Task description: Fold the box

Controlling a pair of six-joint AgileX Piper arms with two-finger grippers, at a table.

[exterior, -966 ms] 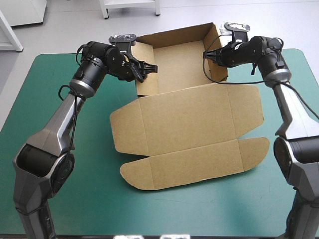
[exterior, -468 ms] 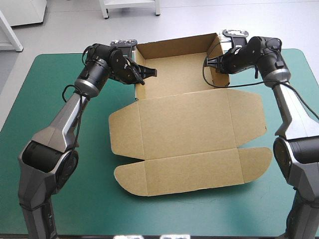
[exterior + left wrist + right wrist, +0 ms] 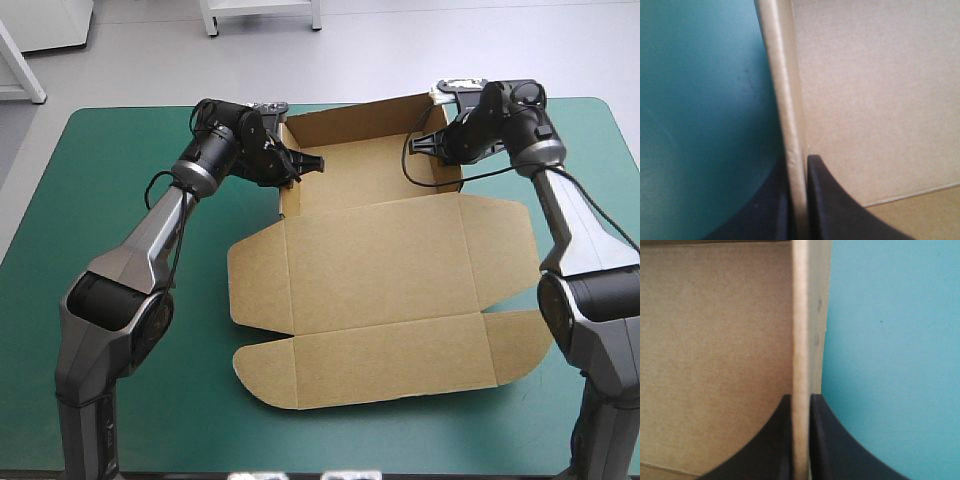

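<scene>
Toward the far edge of the desk (image 3: 110, 230), above its teal-green cover, the brown box (image 3: 380, 270) is held up as an open tray with its lid (image 3: 385, 250) spread flat toward the near side. The tray's back and side walls stand raised. The lid ends in a front strip with a rounded flap at each end. The left gripper (image 3: 302, 160) reaches in from the left, its black fingers all but closed on the tray's left wall (image 3: 284, 195), about midway along it. From the left wrist camera, the left gripper (image 3: 799, 200) has the wall's thin top edge (image 3: 785, 100) running up between its fingers (image 3: 840, 210). One finger is outside over the cover and the other inside over the brown floor. The right gripper (image 3: 425, 143) comes in from the right and pinches the right wall (image 3: 452, 175) the same way, nearly opposite the left one. From the right wrist camera, the right gripper (image 3: 801, 440) clamps the wall's pale edge (image 3: 800, 315) between narrow fingers (image 3: 772, 460), with brown board on one side and teal-green cover on the other.
</scene>
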